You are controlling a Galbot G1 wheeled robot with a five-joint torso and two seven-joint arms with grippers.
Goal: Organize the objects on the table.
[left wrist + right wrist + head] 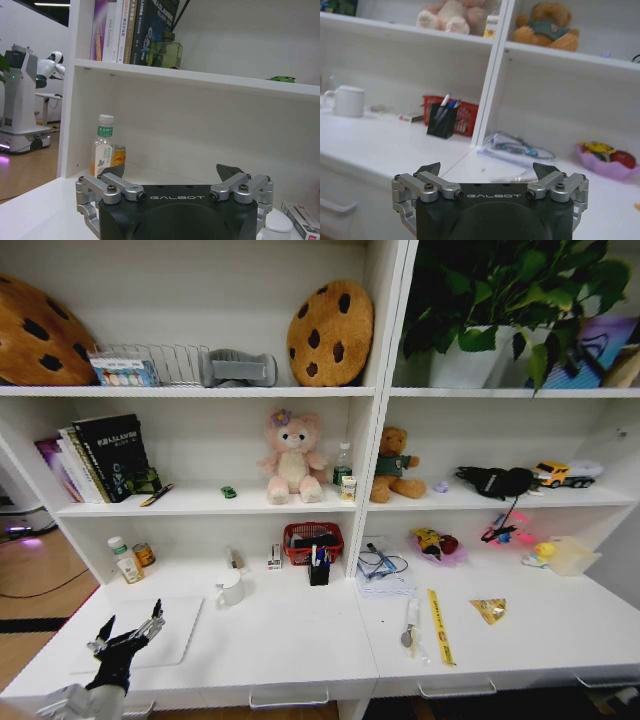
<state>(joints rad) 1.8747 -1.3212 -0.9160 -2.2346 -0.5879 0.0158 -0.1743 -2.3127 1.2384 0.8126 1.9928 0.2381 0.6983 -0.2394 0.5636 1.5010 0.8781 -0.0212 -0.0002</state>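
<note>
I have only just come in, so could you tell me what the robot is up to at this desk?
It is tidying the white desk, and nothing is held at this moment. The left tool hovers open over the silver laptop at the desk's left end. The right tool is also open and empty, facing the black pen holder and red basket further back. The green toy car sits on the shelf above, beside the pink plush bear.

Your table point(300, 640) reads as smooth matt white laminate, its drawer handles point(288, 700) bright metal. At nine o'clock on it, the laptop point(170, 635) lies satin pale. Your left gripper point(171, 176) and right gripper point(486, 171) pair matt black plastic with brushed aluminium links. The pink bear point(292, 457) looks soft plush.
</note>
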